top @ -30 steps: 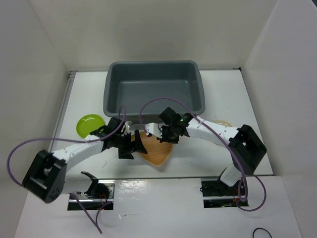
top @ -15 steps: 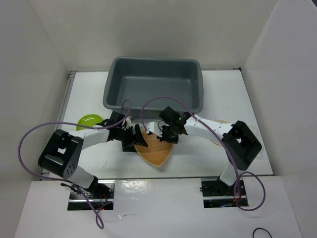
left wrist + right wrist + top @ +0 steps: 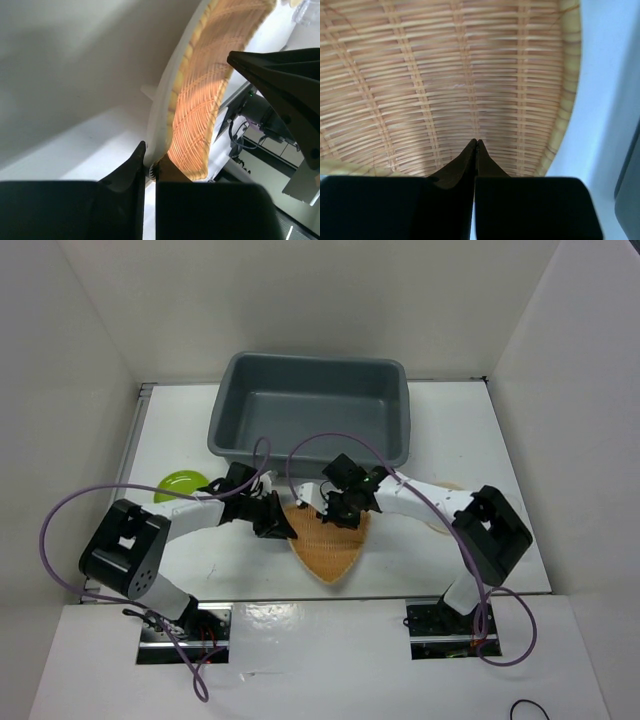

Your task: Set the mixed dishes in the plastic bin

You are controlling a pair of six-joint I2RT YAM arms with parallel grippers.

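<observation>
The tan woven plate (image 3: 326, 546) lies in front of the dark grey plastic bin (image 3: 312, 416). My left gripper (image 3: 284, 526) is shut on the plate's left rim, which shows pinched between the jaws in the left wrist view (image 3: 151, 168), with the plate's woven face up. My right gripper (image 3: 336, 513) is shut with its tips touching the woven surface (image 3: 470, 75) and nothing between them (image 3: 476, 142). The lime-green plate (image 3: 180, 485) lies at the left. The cream dish (image 3: 450, 486) peeks out behind my right arm. A clear cup shows faintly at the top right of the left wrist view.
The bin's near wall (image 3: 300, 456) stands just behind both grippers, and its edge shows at the right of the right wrist view (image 3: 631, 190). White walls close in the table on both sides. Purple cables loop over both arms.
My left gripper has moved right and closed on the plate's rim. The plate has shifted toward the near edge and tilted. The right gripper has stayed over the plate.
</observation>
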